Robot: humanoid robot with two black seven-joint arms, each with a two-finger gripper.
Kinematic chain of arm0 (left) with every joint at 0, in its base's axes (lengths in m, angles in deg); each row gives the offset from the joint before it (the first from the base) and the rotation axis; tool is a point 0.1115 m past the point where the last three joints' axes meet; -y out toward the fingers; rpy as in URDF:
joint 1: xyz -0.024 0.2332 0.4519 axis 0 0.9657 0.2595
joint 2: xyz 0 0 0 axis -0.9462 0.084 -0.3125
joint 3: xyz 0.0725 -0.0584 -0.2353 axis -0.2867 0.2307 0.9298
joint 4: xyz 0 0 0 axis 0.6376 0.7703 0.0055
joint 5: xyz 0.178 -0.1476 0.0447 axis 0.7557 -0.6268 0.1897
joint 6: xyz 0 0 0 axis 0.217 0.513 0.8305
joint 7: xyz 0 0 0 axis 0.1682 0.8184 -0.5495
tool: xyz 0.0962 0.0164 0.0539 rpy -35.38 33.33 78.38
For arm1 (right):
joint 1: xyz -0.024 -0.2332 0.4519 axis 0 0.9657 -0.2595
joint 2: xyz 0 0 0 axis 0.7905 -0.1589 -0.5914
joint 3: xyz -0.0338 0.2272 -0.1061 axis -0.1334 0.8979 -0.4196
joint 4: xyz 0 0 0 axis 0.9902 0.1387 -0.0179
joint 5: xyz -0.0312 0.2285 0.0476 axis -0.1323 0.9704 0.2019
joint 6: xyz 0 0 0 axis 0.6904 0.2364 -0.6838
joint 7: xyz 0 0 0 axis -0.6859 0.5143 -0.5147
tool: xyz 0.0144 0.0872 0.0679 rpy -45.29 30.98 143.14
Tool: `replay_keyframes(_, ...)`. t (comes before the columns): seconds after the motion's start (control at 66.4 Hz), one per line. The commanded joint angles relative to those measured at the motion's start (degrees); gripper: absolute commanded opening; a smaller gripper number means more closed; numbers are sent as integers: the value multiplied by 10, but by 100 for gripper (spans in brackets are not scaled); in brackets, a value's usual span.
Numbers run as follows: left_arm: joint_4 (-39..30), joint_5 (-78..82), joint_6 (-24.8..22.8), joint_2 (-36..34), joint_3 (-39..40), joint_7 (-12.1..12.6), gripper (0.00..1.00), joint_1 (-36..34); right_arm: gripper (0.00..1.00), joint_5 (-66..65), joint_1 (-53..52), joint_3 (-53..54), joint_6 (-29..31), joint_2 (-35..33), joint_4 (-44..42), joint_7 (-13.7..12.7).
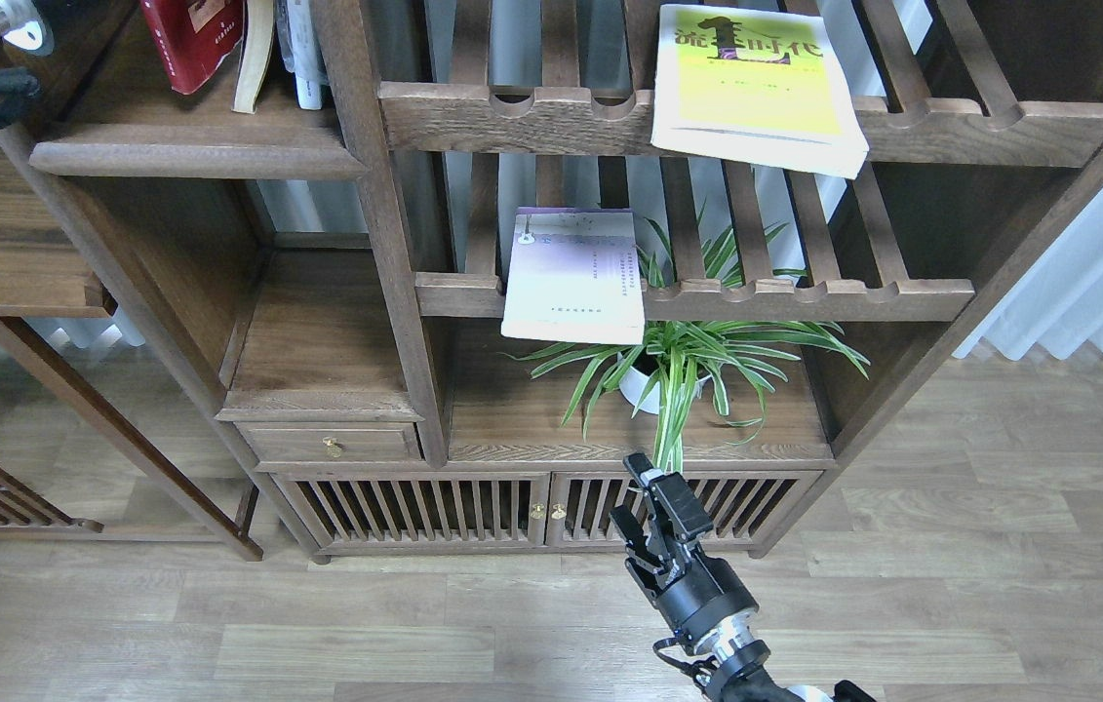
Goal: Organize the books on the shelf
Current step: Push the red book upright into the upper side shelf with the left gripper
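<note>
Among the books that show: the red book point(188, 39) stands tilted on the solid shelf point(190, 146) at upper left, the yellow-green book point(756, 88) lies on the top slatted rack point(990, 132), the lavender book point(575, 276) on the lower rack point(805, 299). Right gripper point(644, 507) — jaws spread, empty — hangs before the cabinet doors point(473, 509). Left gripper: unclear.

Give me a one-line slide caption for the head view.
Right claw open and empty below the plant; yellow-green book and lavender book lie on slatted racks, red book on the shelf.
</note>
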Motion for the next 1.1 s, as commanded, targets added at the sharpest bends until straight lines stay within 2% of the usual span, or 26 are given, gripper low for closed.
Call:
replay_keyframes(0.0, 1, -1, 0, 0, 3, 0, 18, 0, 99, 0, -1, 0, 0, 0, 0, 0)
replay_keyframes(0.181, 1, -2, 0, 1, 3, 0, 23, -1, 99, 0, -2, 0, 0, 0, 0, 0)
replay_keyframes(0.376, 2, -1, 0, 2, 3, 1, 38, -2, 99, 0, -2, 0, 0, 0, 0, 0)
replay_keyframes(0.632, 2, -5, 0, 3, 6, 0, 46, -3, 99, 0, -1, 0, 0, 0, 1, -1)
replay_keyframes(1.084, -3, -29, 0, 25, 24, -2, 50, -28, 99, 0, -1, 1, 0, 0, 2, 0)
